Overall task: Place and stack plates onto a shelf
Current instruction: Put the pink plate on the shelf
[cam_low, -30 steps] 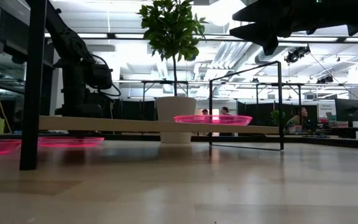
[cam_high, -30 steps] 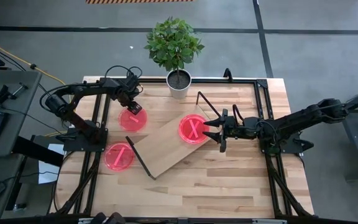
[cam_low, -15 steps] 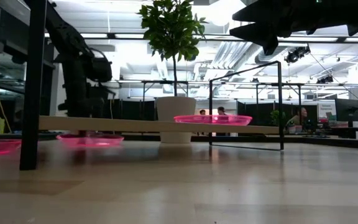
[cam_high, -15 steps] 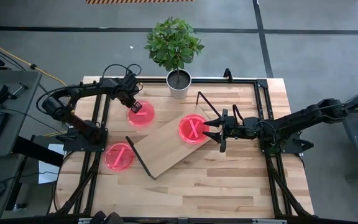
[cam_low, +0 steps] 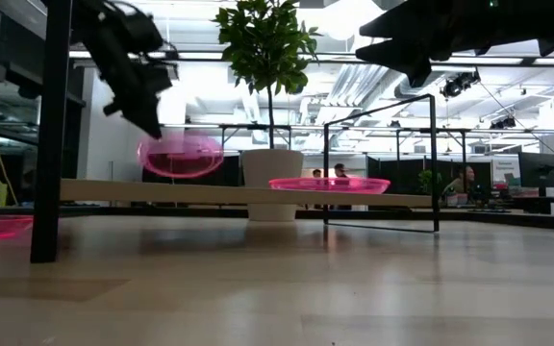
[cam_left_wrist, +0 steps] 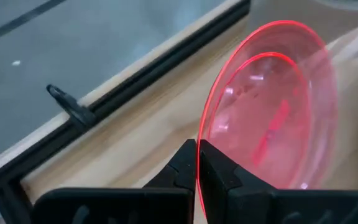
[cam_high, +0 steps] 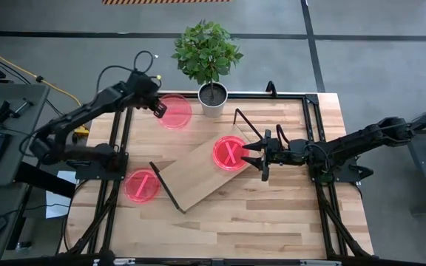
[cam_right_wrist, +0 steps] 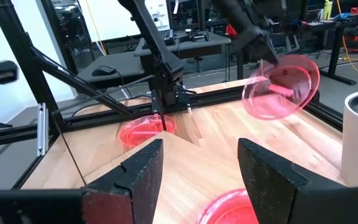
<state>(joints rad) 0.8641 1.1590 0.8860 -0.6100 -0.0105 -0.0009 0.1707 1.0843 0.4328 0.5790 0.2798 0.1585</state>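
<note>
My left gripper (cam_high: 157,106) is up near the table's far edge, left of the plant pot, shut on a pink plate (cam_high: 175,111) that shows tipped in the low view (cam_low: 181,154). A second plate (cam_high: 230,154) lies flat on the slanted wooden shelf (cam_high: 198,177). A third plate (cam_high: 141,185) lies on the table at the near left. My right gripper (cam_high: 251,155) hangs open above the shelf's right end, beside the plate there, with nothing between its fingers (cam_right_wrist: 143,171). My left gripper pinches the plate's rim (cam_left_wrist: 199,148) between its two shut fingers, at the edge nearest the arm. The fingers come from the table's left side. The plate is lifted clear of the table and tilted steeply, reaching out beyond the fingertips toward the pot.
A potted plant in a white pot (cam_high: 212,98) stands at the far edge, just right of the held plate. The shelf's black wire legs rise at both ends (cam_high: 244,124) (cam_high: 166,188). Black frame rails (cam_high: 310,125) run along the table's sides.
My left gripper has risen and gone toward the table's far edge with the plate. The plate first slid a little toward the pot, then came up off the table and tipped from flat to steeply tilted.
</note>
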